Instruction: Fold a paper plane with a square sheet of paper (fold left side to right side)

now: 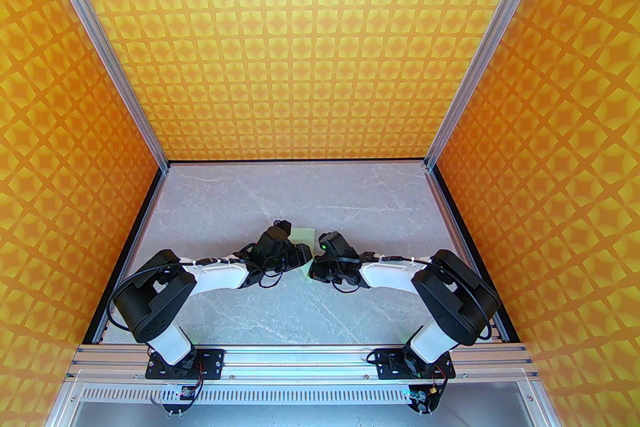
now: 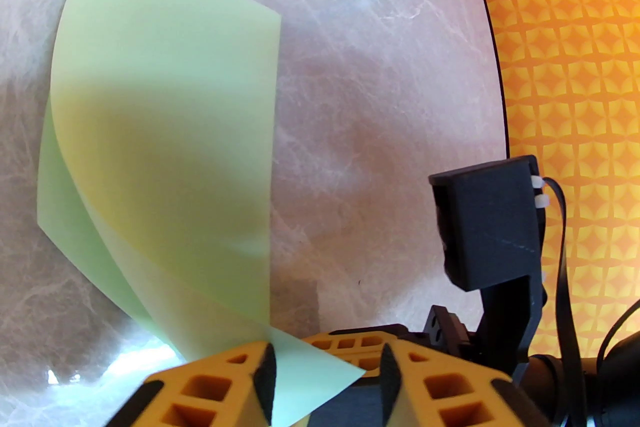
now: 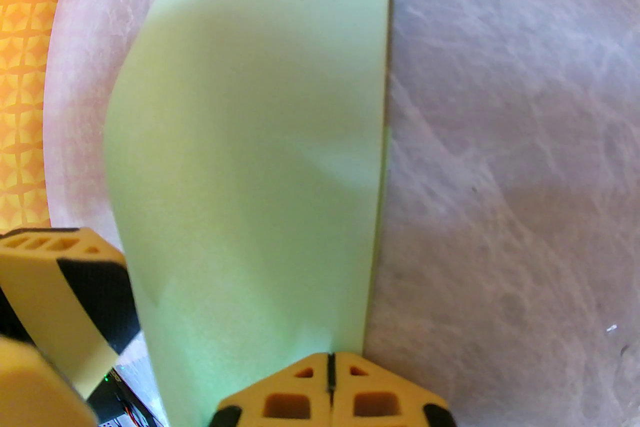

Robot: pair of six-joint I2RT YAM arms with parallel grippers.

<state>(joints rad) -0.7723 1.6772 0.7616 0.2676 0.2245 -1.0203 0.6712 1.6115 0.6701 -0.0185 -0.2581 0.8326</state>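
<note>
Over the surface (image 3: 500, 164), the right claw (image 3: 330, 382) is clenching the sheet of paper (image 3: 250, 139), presumably keeping folded edges aligned; the left claw (image 2: 327, 380) is standing released around a corner.

No text, label, brand, number or sign can be read on anything in these views.
</note>
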